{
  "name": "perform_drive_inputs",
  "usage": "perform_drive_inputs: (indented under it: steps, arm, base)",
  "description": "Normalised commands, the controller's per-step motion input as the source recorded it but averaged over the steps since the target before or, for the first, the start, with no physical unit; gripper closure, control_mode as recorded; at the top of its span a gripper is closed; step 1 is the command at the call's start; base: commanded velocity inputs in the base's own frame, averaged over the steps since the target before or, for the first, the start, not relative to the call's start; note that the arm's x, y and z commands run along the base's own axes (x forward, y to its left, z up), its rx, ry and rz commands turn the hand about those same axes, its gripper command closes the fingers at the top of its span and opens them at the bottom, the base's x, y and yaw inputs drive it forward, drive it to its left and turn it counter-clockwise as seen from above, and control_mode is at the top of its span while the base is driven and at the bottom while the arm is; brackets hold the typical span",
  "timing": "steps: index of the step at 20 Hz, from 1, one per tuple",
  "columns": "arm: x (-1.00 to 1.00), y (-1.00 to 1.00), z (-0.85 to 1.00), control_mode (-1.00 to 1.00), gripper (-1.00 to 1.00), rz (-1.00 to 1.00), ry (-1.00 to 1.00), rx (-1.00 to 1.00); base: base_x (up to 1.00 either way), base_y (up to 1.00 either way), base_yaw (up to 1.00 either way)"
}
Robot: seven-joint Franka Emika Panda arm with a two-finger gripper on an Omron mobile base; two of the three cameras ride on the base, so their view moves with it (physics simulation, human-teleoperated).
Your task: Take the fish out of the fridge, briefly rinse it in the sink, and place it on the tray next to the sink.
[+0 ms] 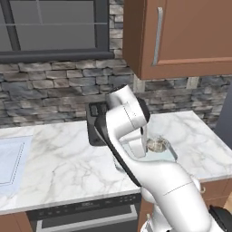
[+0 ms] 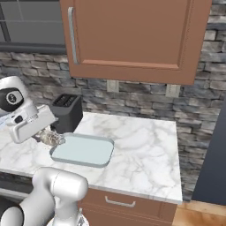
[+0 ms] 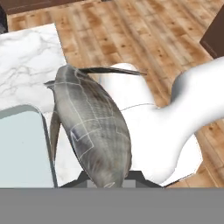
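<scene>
The light is even and soft all over, bright on the pale marble bench [image 2: 145, 137], with only faint shadows under things. No glare anywhere. Everything looks slightly coarse and blurred, without edge distortion.

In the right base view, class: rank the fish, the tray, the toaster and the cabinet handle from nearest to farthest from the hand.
1. The fish, held in the hand.
2. The tray, just right of it on the counter.
3. The toaster, behind, against the wall.
4. The cabinet handle, high above.
</scene>
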Motion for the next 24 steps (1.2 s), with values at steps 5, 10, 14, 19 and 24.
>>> perform_drive_inputs:
  steps: [5,10,14,19,24]
  arm:
    - [1.00,-0.37,-0.16,-1.00,1.00,0.06,-0.05,0.00]
    - [0.63,-0.36,-0.43,-1.00,1.00,0.25,-0.05,0.00]
    - [0.89,-0.29,-0.60,-1.00,1.00,0.23,-0.03,0.03]
    - [0.99,-0.10,-0.58,-1.00,1.00,0.19,0.00,0.09]
    - [0.27,0.00,-0.59,-1.00,1.00,0.01,0.09,0.19]
  base:
    - [0.00,0.00,0.00]
    - [0.00,0.00,0.00]
    - [0.00,0.00,0.00]
    - [0.00,0.00,0.00]
    - [0.00,0.00,0.00]
